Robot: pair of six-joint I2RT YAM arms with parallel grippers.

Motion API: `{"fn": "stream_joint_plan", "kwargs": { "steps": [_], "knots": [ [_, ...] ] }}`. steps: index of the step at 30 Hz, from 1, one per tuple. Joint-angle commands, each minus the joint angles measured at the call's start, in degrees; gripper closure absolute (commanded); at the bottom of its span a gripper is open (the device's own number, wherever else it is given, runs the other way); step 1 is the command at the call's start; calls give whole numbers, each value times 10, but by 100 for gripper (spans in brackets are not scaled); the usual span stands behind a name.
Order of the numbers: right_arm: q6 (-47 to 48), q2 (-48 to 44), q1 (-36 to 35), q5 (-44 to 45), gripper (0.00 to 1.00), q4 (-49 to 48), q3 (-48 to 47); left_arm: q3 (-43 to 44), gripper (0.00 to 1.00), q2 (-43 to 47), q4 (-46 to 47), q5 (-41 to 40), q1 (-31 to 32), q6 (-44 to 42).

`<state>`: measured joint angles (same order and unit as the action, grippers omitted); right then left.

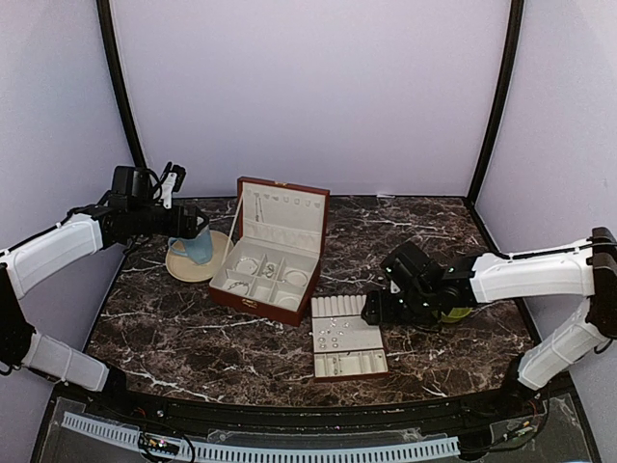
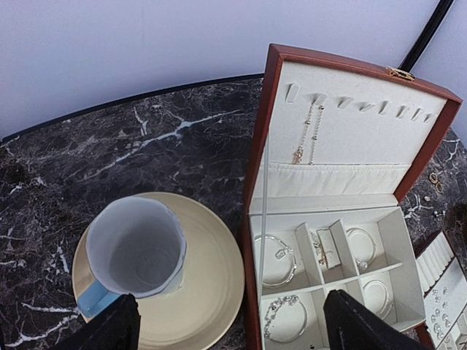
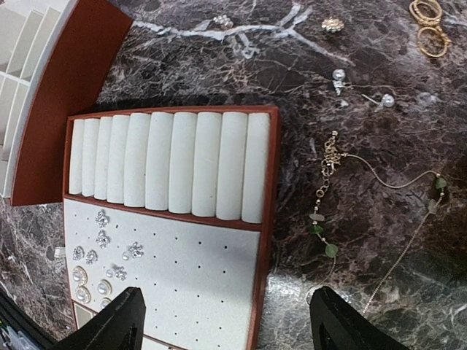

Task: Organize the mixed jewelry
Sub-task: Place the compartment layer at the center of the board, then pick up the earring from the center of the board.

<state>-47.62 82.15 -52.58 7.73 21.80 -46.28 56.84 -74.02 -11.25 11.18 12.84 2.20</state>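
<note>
Marble tabletop [image 3: 182, 65] below: my right gripper [image 3: 230, 324] hangs wide and empty over the right edge of the ring tray [image 3: 168, 219]; the chain [image 3: 330, 157] lies just right of that tray, its beaded strand parallel to the edge, so I judge this arm nearer. Well beyond the tray, my left gripper [image 2: 233, 332] is also wide. Only the right wrist view resolves the chain

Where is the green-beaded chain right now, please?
Right wrist view: the chain lies on the marble, right of the ring tray, below the pearl studs.
</note>
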Motion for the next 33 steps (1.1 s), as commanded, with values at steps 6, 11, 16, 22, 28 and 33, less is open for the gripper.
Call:
{"fn": "stream_joint_plan", "kwargs": {
  "steps": [6,11,16,22,28,33],
  "knots": [
    [9,46,3,-50,22,-55,12,-6,10,17,9,-4,-4,1],
    [22,53,-1,-66,26,-60,8,-5,10,15,9,-3,-4,0],
    [36,69,-5,-74,30,-59,-1,-5,10,12,8,-2,-4,1],
    [44,62,-9,-70,32,-46,-19,-5,10,12,8,-4,-4,1],
    [72,34,1,-16,31,5,-51,-9,10,18,13,-6,-4,1],
    [121,33,44,39,32,53,-95,-14,10,32,21,-5,-4,2]
  ]
}}
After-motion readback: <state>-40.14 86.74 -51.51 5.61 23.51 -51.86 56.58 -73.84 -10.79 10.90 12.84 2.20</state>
